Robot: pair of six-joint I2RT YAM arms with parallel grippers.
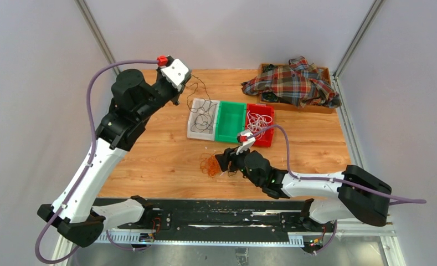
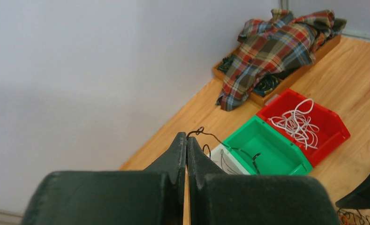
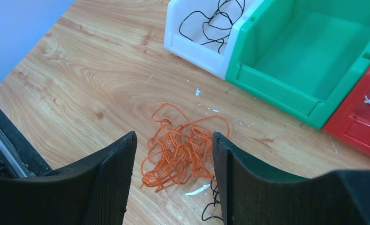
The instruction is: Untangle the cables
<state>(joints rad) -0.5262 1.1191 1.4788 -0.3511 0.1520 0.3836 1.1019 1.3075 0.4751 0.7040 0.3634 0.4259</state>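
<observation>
My left gripper [image 2: 186, 137] is raised over the table's back left, shut on a thin black cable [image 2: 220, 140] that trails down into the white bin [image 1: 193, 126]. More black cables [image 3: 215, 23] lie in that bin. A tangle of orange cables [image 3: 183, 154] lies on the wood in front of the bins, and my right gripper [image 3: 173, 137] hangs open higher up, to the right of it. A short black cable [image 3: 211, 206] lies beside the tangle. The red bin [image 1: 267, 138] holds white cables [image 2: 295, 124]. The green bin [image 1: 230, 136] between them has nothing in it.
A plaid shirt [image 1: 293, 83] is heaped over a wooden tray [image 1: 310, 108] at the back right corner. The three bins stand side by side mid-table. A black rail [image 1: 221, 219] runs along the near edge. Grey walls close in on both sides.
</observation>
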